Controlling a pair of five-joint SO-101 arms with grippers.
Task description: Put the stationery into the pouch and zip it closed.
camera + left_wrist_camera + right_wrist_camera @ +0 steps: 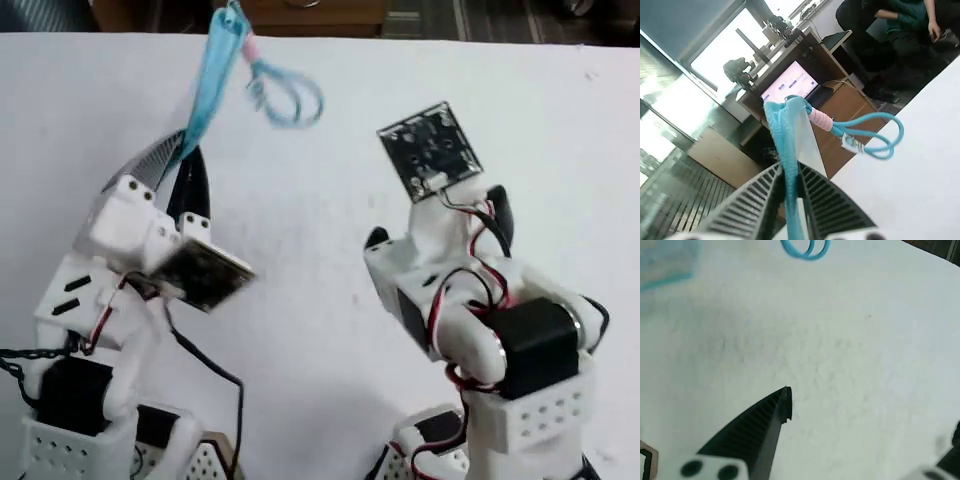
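The pouch (782,125) is up in the left gripper (790,172), with the ribbed fingers (757,192) pinched narrow on its blue zip edge and the pouch standing up out of the jaws. In the high view the left gripper (186,165) sits far-left over the white table (330,330). The pouch (216,65) is lifted off the surface and slants up toward the far edge. A clear panel runs alongside the blue edge. A pink bead (820,119) sits at the pouch's top corner, and a blue cord loop (875,135) hangs from it with a small metal crimp (852,144) on the cord. From above, the cord loop (287,100) is just right of the pouch, with the pink bead (250,47) between them. Can't tell if the zip is open or closed. The right gripper (870,420) is spread wide with nothing in it, one black finger (762,430) over bare table and the other barely in view. The right arm (480,310) is near-right, well apart from the pouch. Its wrist view catches the cord loop (805,247) and a blurred corner of the pouch (665,265) farther off.
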